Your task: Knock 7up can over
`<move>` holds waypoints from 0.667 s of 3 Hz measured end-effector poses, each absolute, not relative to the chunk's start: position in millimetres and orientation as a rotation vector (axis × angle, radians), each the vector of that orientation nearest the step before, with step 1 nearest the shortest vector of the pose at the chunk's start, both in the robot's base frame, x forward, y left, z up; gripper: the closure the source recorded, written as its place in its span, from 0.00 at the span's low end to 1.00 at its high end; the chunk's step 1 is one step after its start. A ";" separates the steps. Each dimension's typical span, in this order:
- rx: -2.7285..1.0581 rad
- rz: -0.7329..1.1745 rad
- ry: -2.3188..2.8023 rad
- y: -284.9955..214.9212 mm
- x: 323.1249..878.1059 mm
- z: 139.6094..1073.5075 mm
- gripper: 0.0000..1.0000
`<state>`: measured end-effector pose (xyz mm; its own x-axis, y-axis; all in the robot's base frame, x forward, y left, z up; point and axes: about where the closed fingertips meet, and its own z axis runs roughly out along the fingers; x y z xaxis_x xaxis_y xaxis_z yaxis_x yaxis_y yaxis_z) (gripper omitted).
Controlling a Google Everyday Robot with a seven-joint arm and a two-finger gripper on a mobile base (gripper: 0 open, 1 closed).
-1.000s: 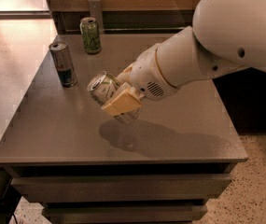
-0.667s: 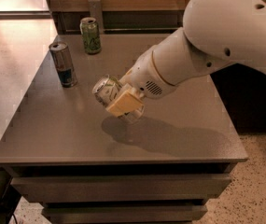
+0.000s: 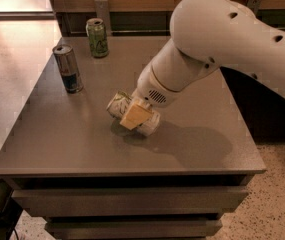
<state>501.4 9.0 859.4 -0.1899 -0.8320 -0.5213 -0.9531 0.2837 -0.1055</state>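
Note:
The 7up can (image 3: 118,105), whitish with green markings, is held low over the grey table (image 3: 67,144), near the middle and tilted from upper left to lower right. My gripper (image 3: 138,116) comes down from the white arm at the upper right and is shut across the can's middle. One tan finger pad (image 3: 135,115) shows in front of the can; the other finger is hidden behind it. The can's lower right end (image 3: 150,127) rests on or just above the tabletop.
A slim blue-and-silver can (image 3: 68,68) stands upright at the table's left. An all-green can (image 3: 97,37) stands upright at the back left. A wooden wall runs behind the table, and the floor drops away on the left and right.
The gripper has moved down and slightly forward with the can in it. The can went from held tilted above the table to held tilted close to the tabletop.

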 end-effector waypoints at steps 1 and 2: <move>-1.682 0.257 2.121 21.1 504.1 844.4 1.00; -1.759 0.225 2.112 41.0 504.5 830.1 1.00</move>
